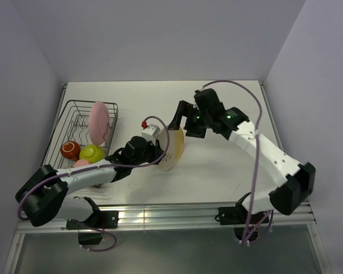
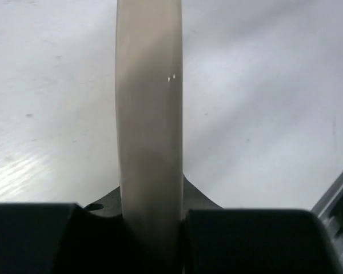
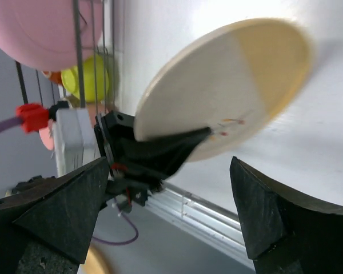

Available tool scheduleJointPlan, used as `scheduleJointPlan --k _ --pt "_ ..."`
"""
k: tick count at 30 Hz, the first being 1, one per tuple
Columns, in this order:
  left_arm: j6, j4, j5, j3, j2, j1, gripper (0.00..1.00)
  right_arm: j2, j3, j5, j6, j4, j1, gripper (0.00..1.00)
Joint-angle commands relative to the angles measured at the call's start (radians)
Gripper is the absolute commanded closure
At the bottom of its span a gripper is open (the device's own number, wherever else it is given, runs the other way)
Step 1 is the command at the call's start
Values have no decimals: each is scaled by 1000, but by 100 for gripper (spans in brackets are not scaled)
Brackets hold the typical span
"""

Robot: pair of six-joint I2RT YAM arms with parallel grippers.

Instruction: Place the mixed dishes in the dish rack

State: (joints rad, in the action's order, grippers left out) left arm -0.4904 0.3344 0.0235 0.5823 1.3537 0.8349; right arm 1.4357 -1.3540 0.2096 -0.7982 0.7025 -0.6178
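Note:
My left gripper [image 1: 160,153] is shut on the edge of the cream-and-orange plate [image 1: 174,149] and holds it on edge above the table; in the left wrist view the plate's rim [image 2: 148,114] runs up between my fingers. My right gripper [image 1: 182,123] is open and empty, just behind the plate; its view shows the plate's face [image 3: 228,85] held by the left gripper [image 3: 177,145]. The dish rack [image 1: 68,123] stands at the left with the pink plate [image 1: 99,121] upright, the lime-green bowl [image 1: 92,153], the dark red-orange mug [image 1: 70,149] and the salmon-pink cup [image 1: 82,163]. The grey-tan cup is out of view.
The rack sits against the left wall. An aluminium rail [image 1: 177,214] runs along the table's near edge. The right arm [image 1: 263,148] stretches across the right half of the table.

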Motion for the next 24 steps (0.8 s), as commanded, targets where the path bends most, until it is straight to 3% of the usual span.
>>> scheduleJointPlan --k 1,4,8,12,16,19,24 --pt "108 -64 24 92 -126 -46 100 -135 -59 -198 63 115 30 6" --pt "163 -182 10 186 -203 -95 100 -224 -80 -283 99 152 43 6" --pt "262 -326 -2 429 -248 -155 100 -308 -59 -349 132 160 64 6" --pt "357 -481 -32 664 -205 -264 100 -324 -14 -325 139 153 72 7" --pt "420 -538 -10 845 -177 -376 100 -331 38 -305 142 144 72 7" --pt "435 -583 23 899 -165 -502 100 -343 70 -297 146 134 72 7" --pt "461 -525 42 817 -267 -666 100 -347 92 -296 165 126 72 8"
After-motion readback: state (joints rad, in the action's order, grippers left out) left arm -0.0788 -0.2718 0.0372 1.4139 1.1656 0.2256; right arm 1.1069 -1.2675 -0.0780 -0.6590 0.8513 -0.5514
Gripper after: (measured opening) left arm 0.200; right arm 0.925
